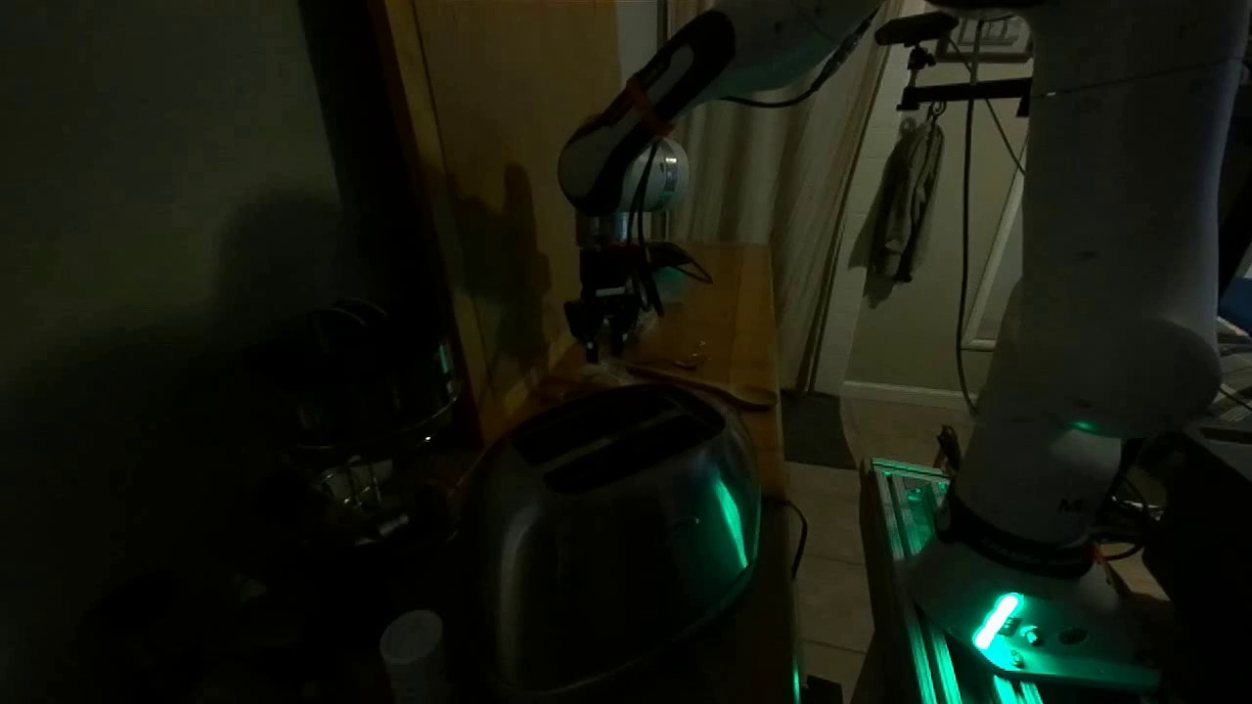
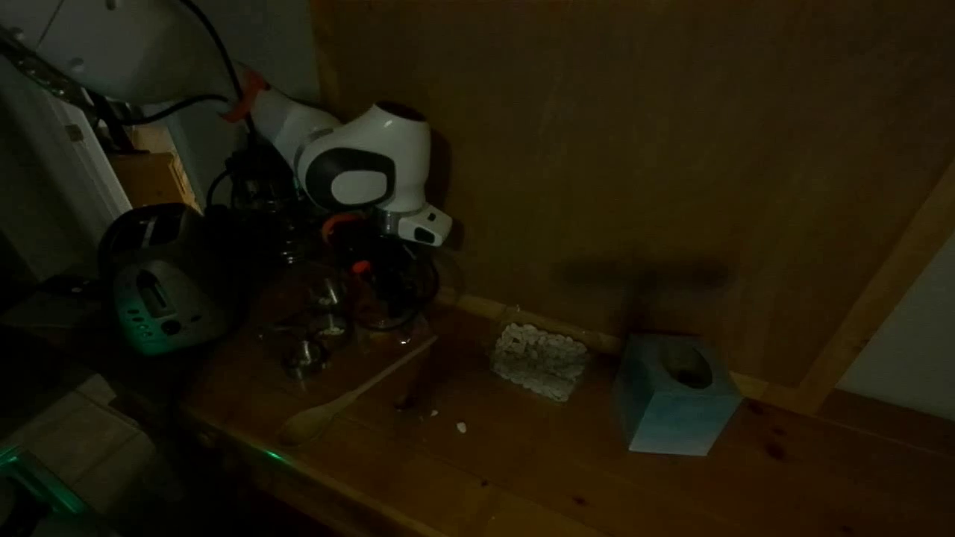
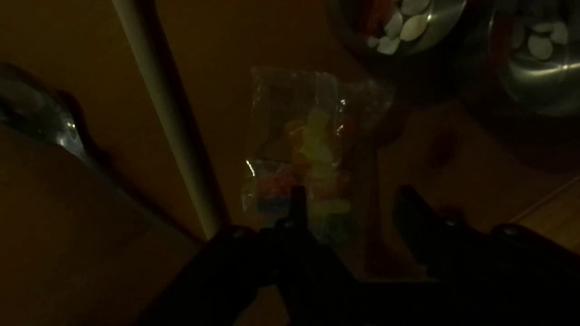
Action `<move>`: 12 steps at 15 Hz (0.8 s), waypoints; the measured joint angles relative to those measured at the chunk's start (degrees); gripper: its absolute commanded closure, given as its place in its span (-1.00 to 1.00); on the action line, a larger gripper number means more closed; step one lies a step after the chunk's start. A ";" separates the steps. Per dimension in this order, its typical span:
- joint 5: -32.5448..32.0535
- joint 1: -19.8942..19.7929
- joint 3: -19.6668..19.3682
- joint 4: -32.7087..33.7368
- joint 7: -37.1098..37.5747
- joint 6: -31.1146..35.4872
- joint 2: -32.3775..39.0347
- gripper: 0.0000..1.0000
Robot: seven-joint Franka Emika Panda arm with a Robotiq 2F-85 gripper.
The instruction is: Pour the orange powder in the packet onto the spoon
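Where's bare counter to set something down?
In an exterior view: the near counter between wooden spoon and tissue box, apart from two loose white bits; also the picture's right, past the tissue box. Crowded: around the wooden spoon's narrow end, where packet, tool and metal cups cluster.

Thick white arm column: upright along the right of the frame in an exterior view.
Pale rounded base: beneath the column, lower right, with a glowing green light strip.
Long white forearm: in from the upper left in an exterior view, sloping down to the right, a red-orange band around it.
Bulbous white wrist: left of centre there, bent downward.
Black two-finger tool: in from the bottom edge in the wrist view.
Black fingers: spread, a clear gap between them, one tip near the centre, the other further right; details lost in shadow.
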 measured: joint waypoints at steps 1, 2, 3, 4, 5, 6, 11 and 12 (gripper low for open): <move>-0.14 0.09 0.08 -0.37 -0.17 0.37 0.34 -0.83; -0.30 0.21 0.13 -0.78 -0.26 0.71 0.65 -0.96; -0.52 0.32 0.16 -0.99 -0.29 0.97 1.00 -0.61; -0.70 0.43 0.17 -1.09 -0.29 1.18 1.40 -0.20; -0.81 0.54 0.18 -1.16 -0.30 1.39 1.76 -0.16; -0.92 0.65 0.18 -1.21 -0.30 1.52 2.08 0.01; -1.87 0.91 0.18 -1.26 -0.30 1.73 3.34 0.72; -2.21 0.92 0.18 -1.26 -0.29 1.74 3.46 0.86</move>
